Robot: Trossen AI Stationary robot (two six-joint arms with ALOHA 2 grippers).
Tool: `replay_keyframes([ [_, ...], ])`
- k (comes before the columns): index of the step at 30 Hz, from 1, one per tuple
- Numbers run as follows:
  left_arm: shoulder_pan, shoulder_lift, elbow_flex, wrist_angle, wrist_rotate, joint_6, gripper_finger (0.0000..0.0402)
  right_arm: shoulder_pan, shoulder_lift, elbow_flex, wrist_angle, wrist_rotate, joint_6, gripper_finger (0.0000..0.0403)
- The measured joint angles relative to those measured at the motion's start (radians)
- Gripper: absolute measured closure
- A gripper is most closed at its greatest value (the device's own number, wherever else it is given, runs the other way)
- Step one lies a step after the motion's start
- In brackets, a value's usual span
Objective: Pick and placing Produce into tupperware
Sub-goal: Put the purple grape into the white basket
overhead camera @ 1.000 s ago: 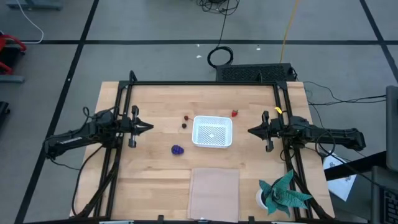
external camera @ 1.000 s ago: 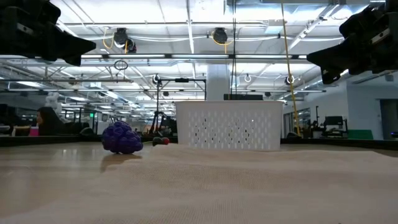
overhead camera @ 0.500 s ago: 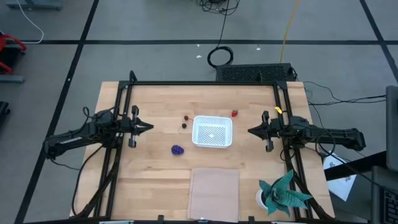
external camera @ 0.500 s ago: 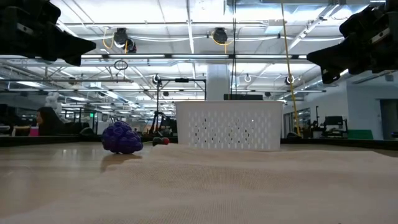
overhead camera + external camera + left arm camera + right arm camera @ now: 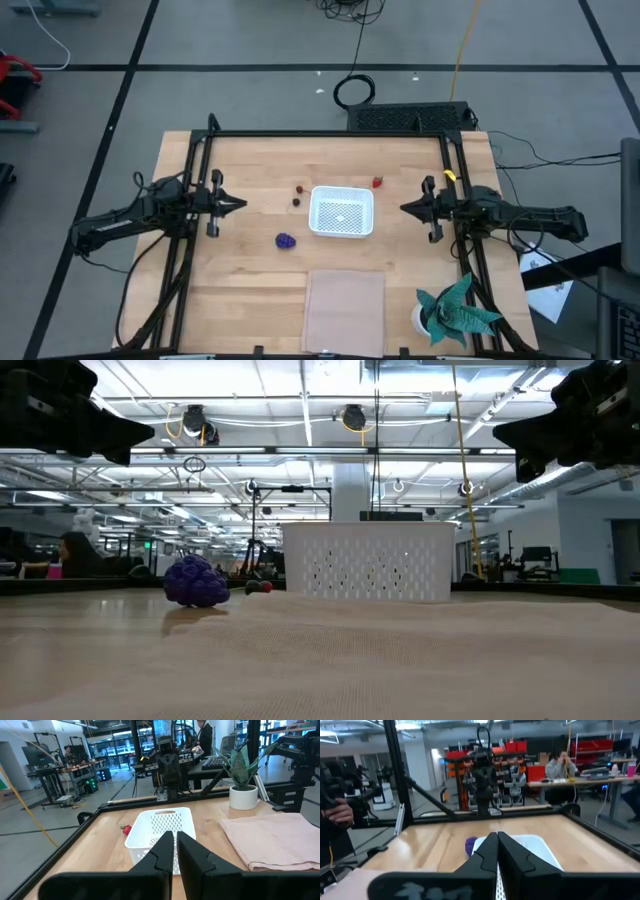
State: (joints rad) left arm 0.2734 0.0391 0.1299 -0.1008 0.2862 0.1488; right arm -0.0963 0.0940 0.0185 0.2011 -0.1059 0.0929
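Observation:
The white mesh tupperware [image 5: 341, 212] stands at the table's middle, also in the low view [image 5: 367, 560]. The purple-blue bunch [image 5: 286, 241] lies on the wood near its left near corner. Two small berries [image 5: 297, 194] lie to its far left, and the red strawberry piece [image 5: 378, 182] off its far right corner. My left gripper [image 5: 243, 205] hovers shut left of the tupperware, above the table. My right gripper [image 5: 402, 210] hovers shut to its right. Both point at the tupperware [image 5: 160, 827]. The right wrist view shows the purple bunch [image 5: 470, 845].
A flat pale sheet [image 5: 344, 310] lies at the near edge. A teal paper plant in a white pot [image 5: 455, 312] stands at the near right corner. A black frame [image 5: 325, 134] borders the table. Bare wood lies around the fruits.
My right gripper has risen slightly, staying shut. The fruits, the tupperware and the left arm have kept still.

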Motion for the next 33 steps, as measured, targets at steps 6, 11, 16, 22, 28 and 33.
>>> replay_keyframes([
  [6,0.0,0.0,0.0,0.004,-0.031,-0.084,0.0376,0.0,0.0,0.0,0.013,0.0,-0.001,0.0403],
  [11,0.0,0.0,0.0,0.003,-0.035,-0.1,0.0376,0.0,0.0,0.0,0.012,0.0,-0.032,0.0403],
  [16,0.0,0.0,0.0,0.017,-0.1,-0.052,0.0376,0.0,0.0,0.0,0.008,-0.001,-0.029,0.0403],
  [22,0.0,0.0,0.0,0.031,-0.092,-0.095,0.0376,0.0,0.0,0.0,0.032,-0.001,-0.087,0.0403],
  [28,0.0,0.041,0.0,0.028,-0.054,-0.08,0.0376,0.0,0.0,0.0,0.042,-0.001,-0.133,0.0403],
  [33,0.0,0.121,0.0,0.085,-0.051,-0.104,0.0376,0.0,0.0,0.0,0.069,-0.001,-0.145,0.0403],
])
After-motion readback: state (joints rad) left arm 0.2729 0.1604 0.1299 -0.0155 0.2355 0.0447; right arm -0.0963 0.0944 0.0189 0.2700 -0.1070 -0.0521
